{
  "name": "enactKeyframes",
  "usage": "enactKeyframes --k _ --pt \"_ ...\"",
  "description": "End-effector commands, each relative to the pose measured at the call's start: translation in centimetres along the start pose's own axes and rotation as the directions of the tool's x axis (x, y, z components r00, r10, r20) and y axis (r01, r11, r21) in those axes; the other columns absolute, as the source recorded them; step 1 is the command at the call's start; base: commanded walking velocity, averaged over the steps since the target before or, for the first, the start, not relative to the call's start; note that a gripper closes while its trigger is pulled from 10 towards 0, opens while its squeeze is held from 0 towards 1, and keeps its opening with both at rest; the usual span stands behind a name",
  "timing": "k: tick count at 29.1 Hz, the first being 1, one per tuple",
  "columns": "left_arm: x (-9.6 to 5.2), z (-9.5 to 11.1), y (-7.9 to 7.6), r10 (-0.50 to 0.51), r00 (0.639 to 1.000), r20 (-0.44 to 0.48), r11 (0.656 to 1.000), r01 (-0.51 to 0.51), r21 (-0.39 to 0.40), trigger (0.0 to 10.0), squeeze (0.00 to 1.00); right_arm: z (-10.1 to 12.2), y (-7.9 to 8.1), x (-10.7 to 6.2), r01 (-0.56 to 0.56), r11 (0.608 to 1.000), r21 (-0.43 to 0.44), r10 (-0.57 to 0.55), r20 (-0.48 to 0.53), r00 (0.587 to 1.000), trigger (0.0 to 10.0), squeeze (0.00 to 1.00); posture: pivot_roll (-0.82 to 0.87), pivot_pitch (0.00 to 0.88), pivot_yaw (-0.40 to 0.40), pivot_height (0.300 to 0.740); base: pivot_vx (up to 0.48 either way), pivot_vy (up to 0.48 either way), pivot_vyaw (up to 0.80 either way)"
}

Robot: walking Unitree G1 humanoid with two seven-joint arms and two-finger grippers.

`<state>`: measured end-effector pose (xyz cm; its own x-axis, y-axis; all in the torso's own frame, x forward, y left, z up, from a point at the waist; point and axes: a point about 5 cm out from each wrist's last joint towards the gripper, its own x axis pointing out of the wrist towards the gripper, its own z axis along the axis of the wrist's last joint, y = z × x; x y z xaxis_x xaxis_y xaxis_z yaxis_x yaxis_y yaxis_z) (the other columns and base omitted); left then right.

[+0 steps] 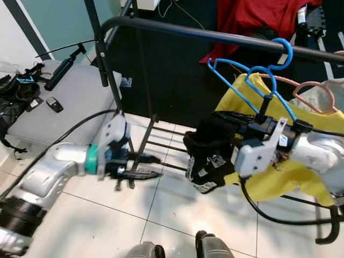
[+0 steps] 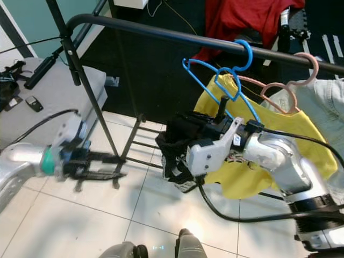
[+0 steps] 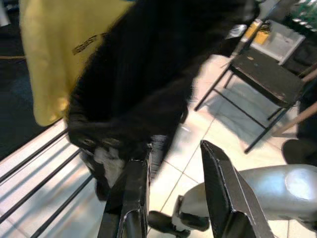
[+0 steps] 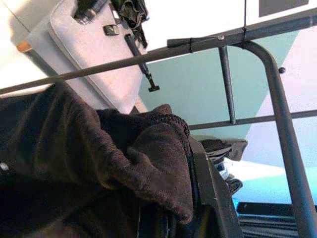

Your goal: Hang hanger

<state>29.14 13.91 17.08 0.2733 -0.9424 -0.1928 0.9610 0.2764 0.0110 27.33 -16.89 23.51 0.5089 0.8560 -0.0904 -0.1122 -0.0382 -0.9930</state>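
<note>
A black garment (image 1: 207, 153) hangs bunched from my right gripper (image 1: 228, 141), which is shut on it just below the black clothes rail (image 1: 188, 32). A short black stem (image 1: 264, 107) sticks up beside the wrist; I cannot tell if it is a hanger hook. In the right wrist view the cloth (image 4: 124, 163) wraps over one finger (image 4: 210, 193). A blue hanger (image 1: 279, 56) in front of a yellow shirt (image 1: 293, 172) hangs on the rail behind my right arm. My left gripper (image 1: 144, 167) is open and empty, low by the rack's bottom bars, left of the garment.
A pink hanger (image 1: 322, 88) with the yellow shirt hangs at the rail's right end, pale clothing behind it. The rack's upright post (image 1: 105, 62) and lower bars (image 1: 166, 142) stand between my arms. A grey case (image 1: 70, 102) with black gear lies at left. Red cloth (image 1: 247, 16) hangs behind.
</note>
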Motion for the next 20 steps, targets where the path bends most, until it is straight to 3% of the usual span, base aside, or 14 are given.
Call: enactKeyframes --k 1,2,4,6,9,13,15,16,18,19,20 --pt "0.8 -0.6 0.4 0.081 0.997 -0.002 0.993 -0.081 -0.084 10.0 0.00 1.0 0.6 0.0 -0.051 0.998 -0.046 0.055 0.078 0.995 0.0 0.00 -0.14 0.117 0.099 0.740 0.000 0.000 0.00" --pt "0.8 -0.6 0.4 0.081 0.997 -0.002 0.993 -0.081 -0.084 10.0 0.00 1.0 0.6 0.0 -0.051 0.998 -0.046 0.055 0.078 0.995 0.0 0.00 -0.14 0.117 0.099 0.740 0.000 0.000 0.00" --pt "2.3 -1.3 0.9 0.190 0.982 -0.004 0.958 -0.186 -0.218 10.0 0.00 2.3 1.9 -0.2 -0.161 0.983 -0.086 0.174 0.169 0.970 0.0 0.00 -0.15 0.122 0.094 0.740 0.000 0.000 0.00" --pt "2.6 -1.7 1.1 0.215 0.977 -0.013 0.949 -0.212 -0.234 10.0 0.00 2.8 2.7 -0.4 -0.225 0.970 -0.089 0.238 0.194 0.952 0.0 0.00 -0.15 0.126 0.089 0.740 0.000 0.000 0.00" --pt "1.9 -2.5 1.4 0.223 0.973 -0.064 0.961 -0.230 -0.155 10.0 0.00 4.3 5.5 -1.8 -0.392 0.916 -0.083 0.399 0.269 0.876 0.0 0.00 -0.15 0.136 0.071 0.740 0.000 0.000 0.00" --pt "1.4 -2.7 1.6 0.204 0.973 -0.108 0.974 -0.214 -0.082 10.0 0.00 5.1 6.9 -2.6 -0.450 0.889 -0.088 0.453 0.318 0.833 0.0 0.00 -0.15 0.142 0.059 0.740 0.000 0.000 0.00" --pt "1.0 -3.3 1.4 0.160 0.971 -0.178 0.987 -0.163 0.000 10.0 0.00 5.0 7.0 -2.3 -0.446 0.889 -0.102 0.453 0.321 0.831 0.0 0.00 -0.15 0.142 0.058 0.740 0.000 0.000 0.00" --pt "1.0 -3.3 1.4 0.160 0.971 -0.178 0.987 -0.163 0.000 10.0 0.00 5.0 7.0 -2.3 -0.446 0.889 -0.102 0.453 0.321 0.831 0.0 0.00 -0.15 0.142 0.058 0.740 0.000 0.000 0.00" --pt "0.4 -3.9 1.1 0.112 0.963 -0.246 0.991 -0.091 0.097 10.0 0.00 4.3 6.2 -1.8 -0.420 0.901 -0.108 0.432 0.296 0.852 0.0 0.00 -0.16 0.141 0.067 0.740 0.000 0.000 0.00" --pt "0.4 -3.9 1.1 0.112 0.963 -0.246 0.991 -0.091 0.097 10.0 0.00 4.3 6.2 -1.8 -0.420 0.901 -0.108 0.432 0.296 0.852 0.0 0.00 -0.16 0.141 0.067 0.740 0.000 0.000 0.00" --pt "0.1 -4.0 0.9 0.103 0.958 -0.267 0.984 -0.058 0.170 10.0 0.00 4.1 5.8 -1.6 -0.404 0.908 -0.109 0.418 0.288 0.861 0.0 0.00 -0.16 0.140 0.068 0.740 0.000 0.000 0.00"
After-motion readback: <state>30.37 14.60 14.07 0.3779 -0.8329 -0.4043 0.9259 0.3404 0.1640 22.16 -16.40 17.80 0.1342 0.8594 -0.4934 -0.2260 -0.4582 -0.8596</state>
